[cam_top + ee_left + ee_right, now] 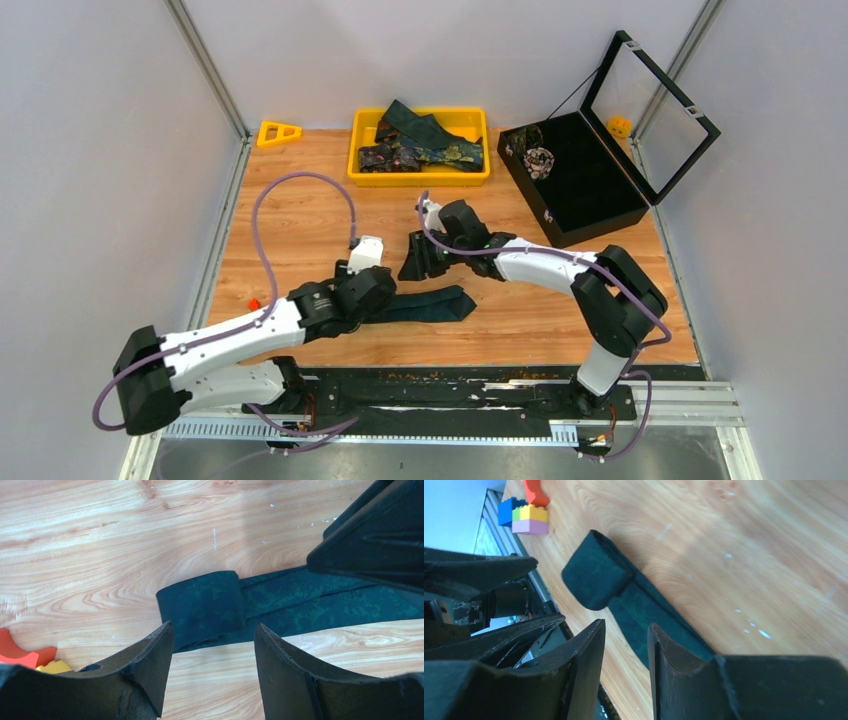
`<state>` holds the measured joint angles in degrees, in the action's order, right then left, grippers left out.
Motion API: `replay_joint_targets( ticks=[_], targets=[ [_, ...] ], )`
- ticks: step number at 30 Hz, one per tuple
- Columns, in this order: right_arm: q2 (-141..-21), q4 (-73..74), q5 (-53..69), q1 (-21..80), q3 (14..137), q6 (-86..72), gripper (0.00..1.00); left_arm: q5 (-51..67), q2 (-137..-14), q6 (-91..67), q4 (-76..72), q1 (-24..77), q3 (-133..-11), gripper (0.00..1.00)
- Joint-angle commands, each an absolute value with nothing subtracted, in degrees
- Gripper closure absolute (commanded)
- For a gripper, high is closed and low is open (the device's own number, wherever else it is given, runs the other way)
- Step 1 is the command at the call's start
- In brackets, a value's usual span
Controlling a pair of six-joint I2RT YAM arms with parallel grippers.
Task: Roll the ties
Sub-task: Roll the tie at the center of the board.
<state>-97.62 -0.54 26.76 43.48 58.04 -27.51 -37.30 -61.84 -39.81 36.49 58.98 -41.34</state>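
Note:
A dark teal-green tie (432,304) lies flat on the wooden table, with one end folded over into a short roll (200,604). The roll also shows in the right wrist view (596,577). My left gripper (380,300) is open and empty just short of the rolled end, its jaws (212,632) spread either side of it and apart from the cloth. My right gripper (415,265) hovers over the tie's flat length with its jaws (625,627) a little apart and nothing between them. More ties (420,145), dark and patterned, lie heaped in the yellow tray (420,180).
A black case (585,195) with its clear lid (650,105) raised stands at the back right. A yellow triangle piece (278,132) lies at the back left. Small toy blocks (526,512) sit near the table's left edge beside the left arm.

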Motion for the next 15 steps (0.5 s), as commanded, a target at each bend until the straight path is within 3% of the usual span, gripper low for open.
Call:
replay_joint_targets(
  ticks=[1,10,15],
  targets=[
    [-99.5,-0.5,27.8,47.3,64.5,-26.8,0.62,-36.4,-53.6,-41.2,37.0,56.2,-37.8,0.32],
    [-107.1,3.2,27.5,53.4,74.6,-30.9,0.62,-28.9,-39.8,-40.8,35.8,46.9,-30.6,0.19],
    [-110.7,5.1,26.1,55.0,77.5,-32.0,0.64,-29.5,-37.5,-42.8,37.2,45.8,-30.5,0.16]
  ],
)
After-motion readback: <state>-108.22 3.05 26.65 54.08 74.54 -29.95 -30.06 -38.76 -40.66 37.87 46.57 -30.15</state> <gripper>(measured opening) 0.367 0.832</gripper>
